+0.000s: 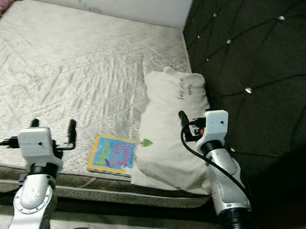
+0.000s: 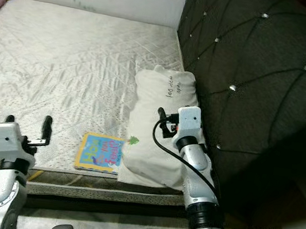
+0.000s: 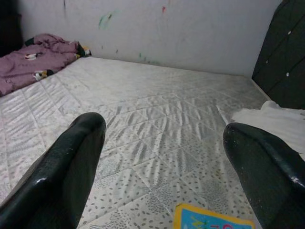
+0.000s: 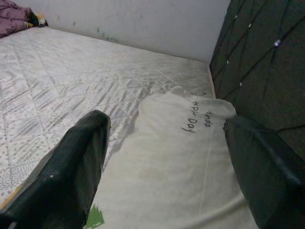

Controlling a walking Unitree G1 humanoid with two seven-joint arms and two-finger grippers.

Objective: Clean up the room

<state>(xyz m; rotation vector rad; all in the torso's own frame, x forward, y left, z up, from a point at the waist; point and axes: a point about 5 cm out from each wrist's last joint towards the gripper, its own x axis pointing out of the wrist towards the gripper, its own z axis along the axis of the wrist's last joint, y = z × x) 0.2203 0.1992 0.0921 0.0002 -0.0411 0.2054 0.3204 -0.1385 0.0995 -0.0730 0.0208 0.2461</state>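
Observation:
A colourful children's book (image 1: 113, 155) lies flat near the front edge of the bare mattress (image 1: 64, 64). Its right edge touches a white pillow (image 1: 171, 128) with handwriting on it, which lies against the headboard. My left gripper (image 1: 53, 127) hovers open just left of the book, and the book's corner (image 3: 209, 222) shows low between its fingers (image 3: 62, 176). My right gripper (image 4: 167, 176) is open over the pillow (image 4: 181, 157), well above it, with nothing held.
A dark tufted headboard (image 1: 269, 78) rises along the right side. A heap of purple clothing (image 3: 33, 64) lies in the far left corner of the mattress by the white wall (image 3: 167, 28). The mattress front edge (image 1: 104, 189) runs just below my arms.

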